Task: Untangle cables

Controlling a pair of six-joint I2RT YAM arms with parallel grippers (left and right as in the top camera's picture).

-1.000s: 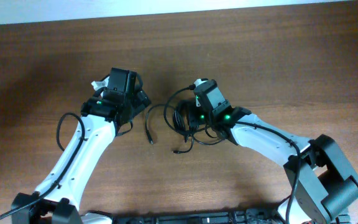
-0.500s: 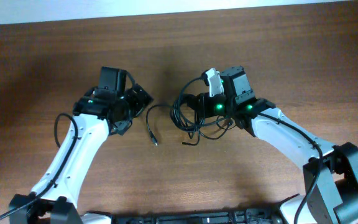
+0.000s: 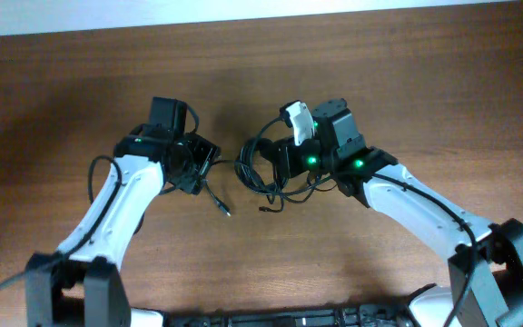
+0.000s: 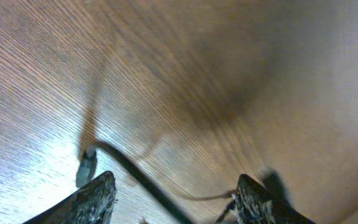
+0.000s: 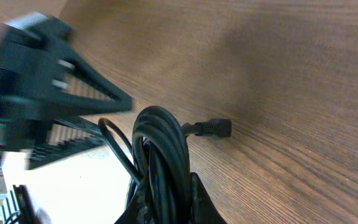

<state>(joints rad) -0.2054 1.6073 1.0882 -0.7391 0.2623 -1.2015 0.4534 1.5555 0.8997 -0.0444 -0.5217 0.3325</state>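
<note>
The cables lie at the table's middle. My right gripper (image 3: 278,162) is shut on a coiled black bundle (image 3: 260,177). The right wrist view shows the coil (image 5: 163,149) pinched between the fingers (image 5: 166,190), with a small plug (image 5: 213,129) sticking out over the wood. One loose black cable (image 3: 218,200) trails from the bundle toward the front and ends in a small plug. My left gripper (image 3: 203,169) is open, low over this cable. In the left wrist view the cable (image 4: 135,177) runs between the spread fingers (image 4: 176,186), untouched, its plug (image 4: 87,168) at the left.
The brown wooden table (image 3: 379,73) ends at a pale strip along the far edge (image 3: 334,7). My left arm's black wrist shows blurred in the right wrist view (image 5: 36,81), close to the bundle. Both arms reach in from the front edge.
My right gripper has risen with the bundle. My left gripper has moved right and down over the loose cable.
</note>
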